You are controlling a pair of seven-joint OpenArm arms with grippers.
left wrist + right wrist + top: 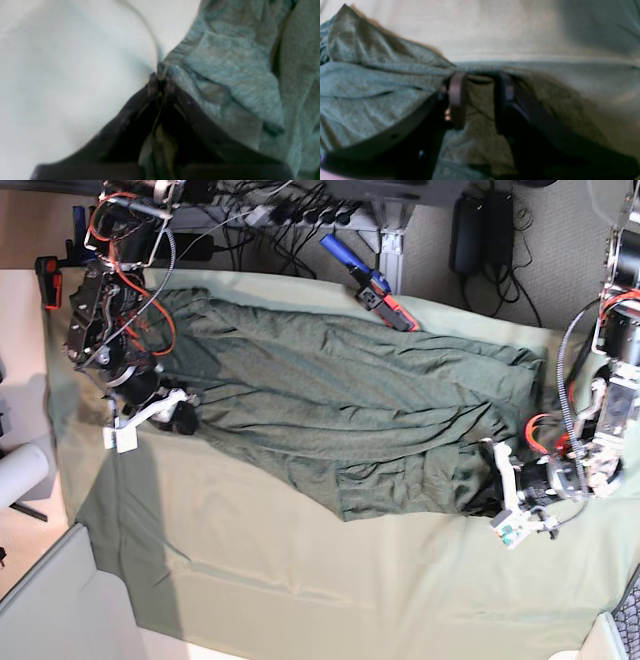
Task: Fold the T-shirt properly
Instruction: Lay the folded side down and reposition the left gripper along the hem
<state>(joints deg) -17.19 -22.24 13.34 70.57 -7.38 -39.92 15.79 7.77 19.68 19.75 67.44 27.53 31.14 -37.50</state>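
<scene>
Biggest thing first: pale green table cloth [300,580] draped over the whole table, wrinkled, with a long crease running toward the near left corner. Spread across its far half, the T-shirt [340,395], dark heathered grey-green, stretched left to right and full of long ripples, near edge bunched into a rough flap around the middle-right. No boxes, bins or other containers anywhere in view.

Left gripper [161,75] over at the right end of the shirt in the base view. Jaws pressed together on a thin pinch of fabric in the left wrist view; looks like shirt edge, with table cloth maybe caught in too, can't say for sure. Shirt piled in folds just to the right of the fingertips, pale cloth puckered on the left.

Right gripper [480,100] at the left end of the shirt in the base view. Jaws spread, one finger [457,100] on each side of a strip of shirt fabric, tips down at the shirt's edge where it meets the pale cloth. Not closed on anything.

Smaller bits: blue and red tool [368,278] lying at the far edge of the cloth, touching the shirt's far side. White roll [20,475] off the table at the left. Floor beyond the far edge grey, with a tangle of black cables [270,220] and a table leg [388,242].
</scene>
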